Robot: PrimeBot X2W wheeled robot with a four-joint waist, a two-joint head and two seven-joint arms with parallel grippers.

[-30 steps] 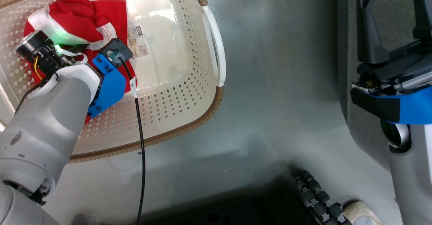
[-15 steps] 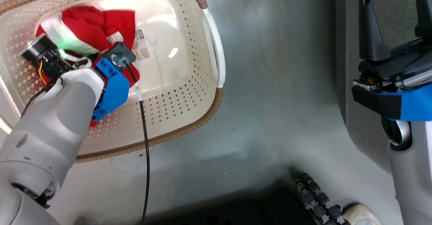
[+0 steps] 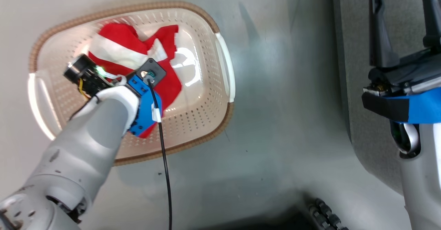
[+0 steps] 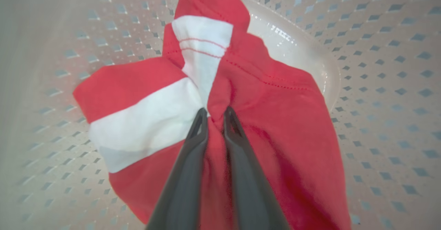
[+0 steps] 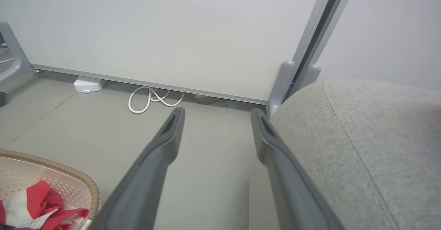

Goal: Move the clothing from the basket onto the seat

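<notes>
As left fingers [image 4: 187,161] clamp clothing [image 4: 275,112], it has risen inside basket [image 3: 203,116]; right fingers [image 5: 165,140] spread

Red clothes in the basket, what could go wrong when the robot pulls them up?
The left gripper pinches just a small fold of the red clothes, so they might slip out. The loose cloth could also snag the basket wall, or drag on the floor on the way to the seat.

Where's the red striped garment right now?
The garment is inside the basket, upper left of the head view, pinched by the left pincer; the seat is far right.
</notes>
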